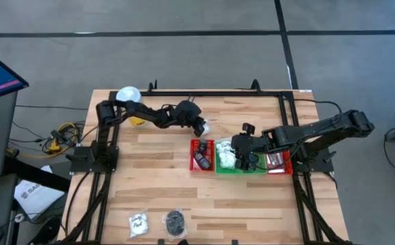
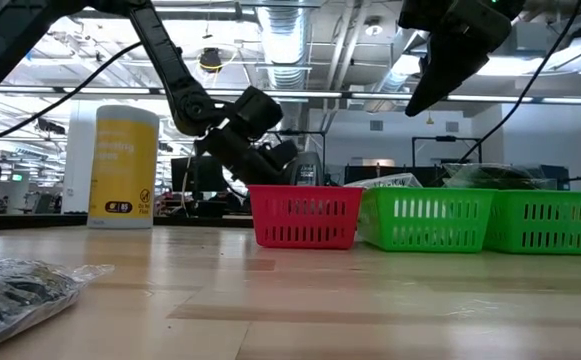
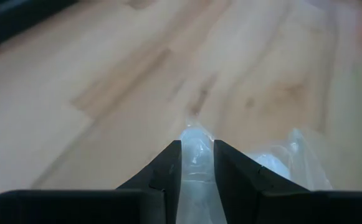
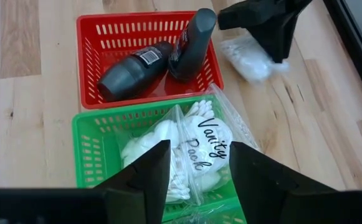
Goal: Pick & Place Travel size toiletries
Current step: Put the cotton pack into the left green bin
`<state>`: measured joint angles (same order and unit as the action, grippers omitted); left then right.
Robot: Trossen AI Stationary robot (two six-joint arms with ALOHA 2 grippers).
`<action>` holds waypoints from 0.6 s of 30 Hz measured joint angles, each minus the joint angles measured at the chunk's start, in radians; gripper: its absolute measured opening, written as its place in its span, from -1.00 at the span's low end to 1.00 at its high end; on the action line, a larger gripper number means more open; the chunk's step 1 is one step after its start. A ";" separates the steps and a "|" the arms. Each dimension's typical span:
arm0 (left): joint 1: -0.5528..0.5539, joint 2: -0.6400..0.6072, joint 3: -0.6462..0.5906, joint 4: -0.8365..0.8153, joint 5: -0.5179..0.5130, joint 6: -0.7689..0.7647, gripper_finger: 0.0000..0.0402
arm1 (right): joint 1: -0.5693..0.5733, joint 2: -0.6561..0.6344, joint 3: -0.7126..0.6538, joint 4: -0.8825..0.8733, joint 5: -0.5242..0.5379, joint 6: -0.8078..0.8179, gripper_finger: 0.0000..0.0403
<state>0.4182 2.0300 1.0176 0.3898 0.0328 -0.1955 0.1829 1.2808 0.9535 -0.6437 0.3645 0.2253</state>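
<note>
Clear crinkly bag [image 4: 250,57] sits clamped in the left pincer [image 1: 201,127] near the worktop's [image 1: 251,204] far edge, beside the red basket [image 1: 201,155]; the right pincer [image 1: 250,160] hangs apart above the green basket [image 4: 93,149].

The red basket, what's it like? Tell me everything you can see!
The red basket is a small plastic bin with slotted, see-through walls and an open top. It sits flat and upright on the wooden table, right beside a green basket, their walls side by side. Two dark bottles lie tilted inside it, one leaning over the other. No gripper touches it.
</note>
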 joint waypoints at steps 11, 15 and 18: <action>-0.006 0.000 0.001 -0.070 0.023 0.027 -0.65 | 0.000 0.000 0.000 0.000 0.000 -0.011 -0.25; -0.006 -0.001 0.001 -0.074 0.055 0.035 -0.94 | 0.000 0.000 0.000 0.000 0.000 -0.014 -0.27; -0.005 -0.001 0.001 -0.075 0.064 0.035 -0.99 | 0.000 0.000 0.000 0.000 0.000 -0.015 -0.29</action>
<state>0.4129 2.0293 1.0187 0.3153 0.0973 -0.1602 0.1829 1.2808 0.9535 -0.6434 0.3645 0.2098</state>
